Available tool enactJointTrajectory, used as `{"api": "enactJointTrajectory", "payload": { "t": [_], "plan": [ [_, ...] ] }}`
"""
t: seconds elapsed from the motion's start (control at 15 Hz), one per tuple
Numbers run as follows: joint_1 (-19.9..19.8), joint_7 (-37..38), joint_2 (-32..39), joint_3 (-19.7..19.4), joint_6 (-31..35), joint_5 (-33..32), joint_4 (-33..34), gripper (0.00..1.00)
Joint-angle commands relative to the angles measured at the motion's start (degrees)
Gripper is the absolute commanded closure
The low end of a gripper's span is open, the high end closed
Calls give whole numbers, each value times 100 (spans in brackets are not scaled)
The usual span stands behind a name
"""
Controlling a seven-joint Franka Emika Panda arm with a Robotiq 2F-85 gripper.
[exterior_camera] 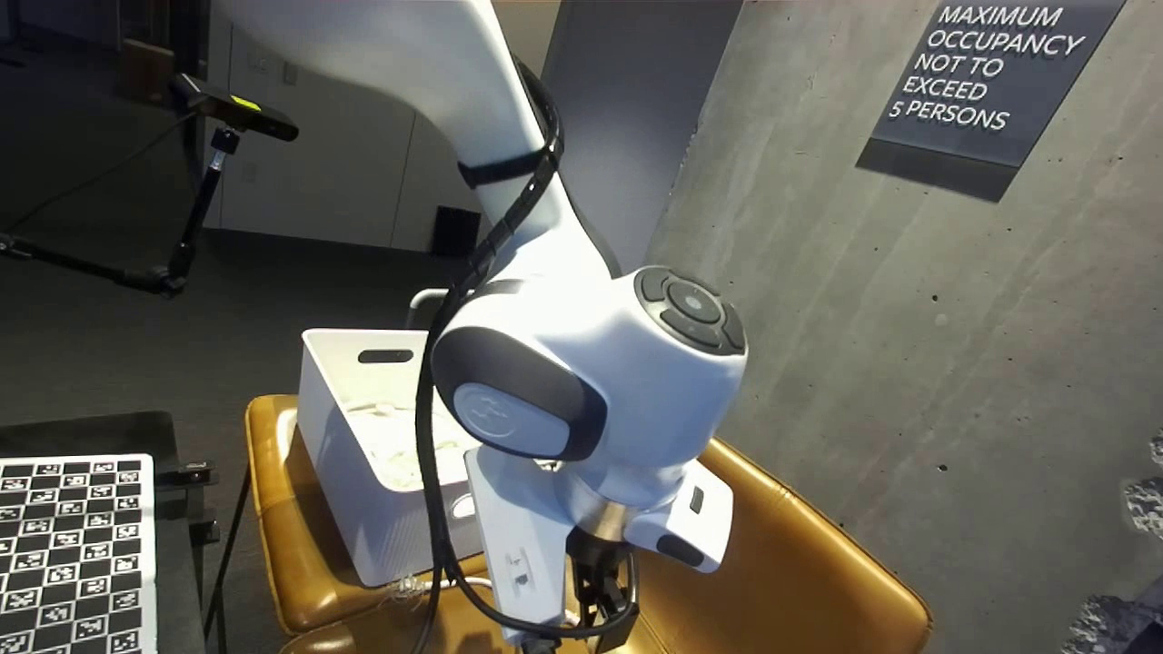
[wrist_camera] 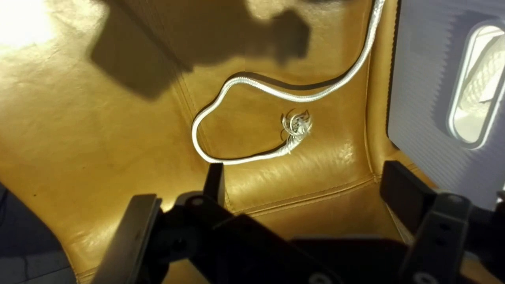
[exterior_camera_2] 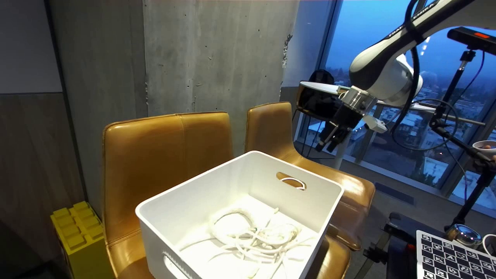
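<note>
End effector (wrist_camera: 304, 188) hovers near a curved white rope (wrist_camera: 300, 98) with frayed end.

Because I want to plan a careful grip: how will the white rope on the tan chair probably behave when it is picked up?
The white rope is probably floppy, since it lies in loose curves. It looks thin, so it should be light. Its frayed end may snag, as it is splayed open.

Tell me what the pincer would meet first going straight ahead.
The pincer would probably meet the tan chair first, perhaps the white rope lying on it; depth is unclear.
</note>
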Motion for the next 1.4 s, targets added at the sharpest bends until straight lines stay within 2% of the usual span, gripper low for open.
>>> {"api": "enactJointTrajectory", "payload": {
  "t": [0.0, 0.27, 0.6, 1.07, 1.33],
  "plan": [
    [-117, 231, 547, 305, 398, -53, 249, 0],
    [-175, 365, 904, 479, 777, -358, 235, 0],
    [-212, 743, 1189, 533, 928, -817, 349, 0],
    [-427, 1460, 2204, 360, 761, -1334, 1453, 0],
    [-409, 1737, 2597, 273, 789, -1595, 1851, 0]
  ]
}}
